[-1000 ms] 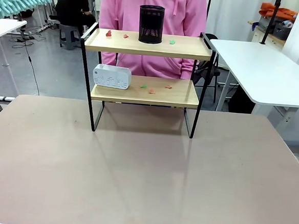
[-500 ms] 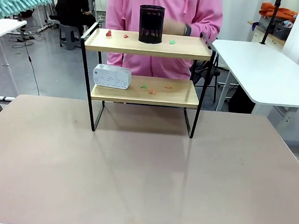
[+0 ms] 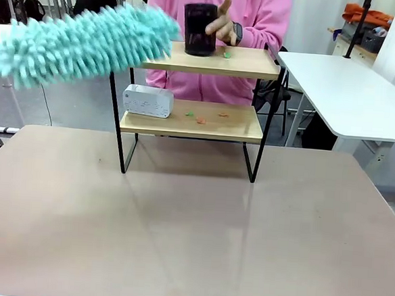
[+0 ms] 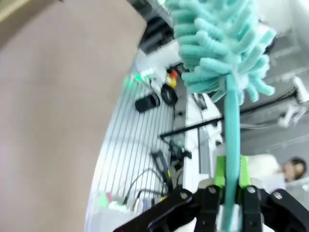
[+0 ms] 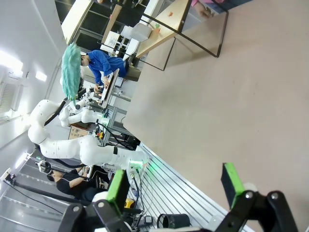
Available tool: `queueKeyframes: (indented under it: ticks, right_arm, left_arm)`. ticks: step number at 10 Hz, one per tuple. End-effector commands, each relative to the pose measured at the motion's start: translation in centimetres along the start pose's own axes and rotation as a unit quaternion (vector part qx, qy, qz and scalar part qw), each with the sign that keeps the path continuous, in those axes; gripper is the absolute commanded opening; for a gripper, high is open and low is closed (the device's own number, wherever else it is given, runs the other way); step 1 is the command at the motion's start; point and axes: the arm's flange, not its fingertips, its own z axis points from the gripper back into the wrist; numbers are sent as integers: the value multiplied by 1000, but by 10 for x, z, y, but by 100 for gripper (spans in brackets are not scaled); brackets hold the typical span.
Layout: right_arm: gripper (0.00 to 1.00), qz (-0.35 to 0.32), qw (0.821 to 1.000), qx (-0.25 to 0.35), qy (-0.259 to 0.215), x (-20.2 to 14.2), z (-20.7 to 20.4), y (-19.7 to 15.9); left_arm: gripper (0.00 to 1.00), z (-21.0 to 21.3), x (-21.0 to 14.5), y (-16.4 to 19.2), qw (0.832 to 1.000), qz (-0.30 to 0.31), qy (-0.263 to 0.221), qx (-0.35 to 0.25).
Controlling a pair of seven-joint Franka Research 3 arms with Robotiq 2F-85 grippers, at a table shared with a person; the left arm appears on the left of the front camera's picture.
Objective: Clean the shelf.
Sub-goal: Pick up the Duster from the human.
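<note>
At the left gripper (image 4: 231, 170): clamped together on the thin teal stick of a fluffy teal chenille duster (image 3: 83, 42). Held high in the air, with the duster head at the left end of the top board of the small two-tier shelf (image 3: 236, 129) of light wood in a thin black metal frame. Cannot tell if touching the board or only in front of it.

At the right gripper (image 5: 174, 182): spread wide apart, holding nothing, hanging over the bare brownish table (image 3: 192, 229), well apart from the shelf.

Standing at the far middle of this table, the shelf. On its top board, a person's hand (image 3: 224, 24) around a black mesh pen cup (image 3: 199, 29), probably to free the way.

Judged as only at the start: small red and green scraps (image 3: 201, 120) lying on the lower board near a white box-shaped device (image 3: 147, 101), and one green scrap (image 3: 226, 54) on the top board. Left to do: sweeping both boards.
</note>
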Motion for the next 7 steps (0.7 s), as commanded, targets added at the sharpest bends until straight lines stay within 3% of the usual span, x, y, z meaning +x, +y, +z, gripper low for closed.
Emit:
queueKeyframes:
  ticks: [1,2,3,4,5,6,7]
  right_arm:
    - [100,14,1000,7,-10,2,1,1]
    - [100,14,1000,7,-10,2,1,1]
    - [100,14,1000,7,-10,2,1,1]
    - [100,14,1000,7,-10,2,1,1]
    - [100,14,1000,7,-10,2,1,1]
    - [100,14,1000,7,-10,2,1,1]
    - [100,14,1000,7,-10,2,1,1]
  left_arm:
    - [12,66,-50,-31,997,-28,68,-11]
    - [12,61,-56,-27,992,-17,127,2]
    - [12,55,-59,-20,987,8,155,32]
    - [12,52,-58,-15,986,19,162,46]
    - [12,51,-54,-11,989,22,128,67]
    - [12,15,-61,13,989,12,145,27]
    - [12,15,-61,13,989,12,145,27]
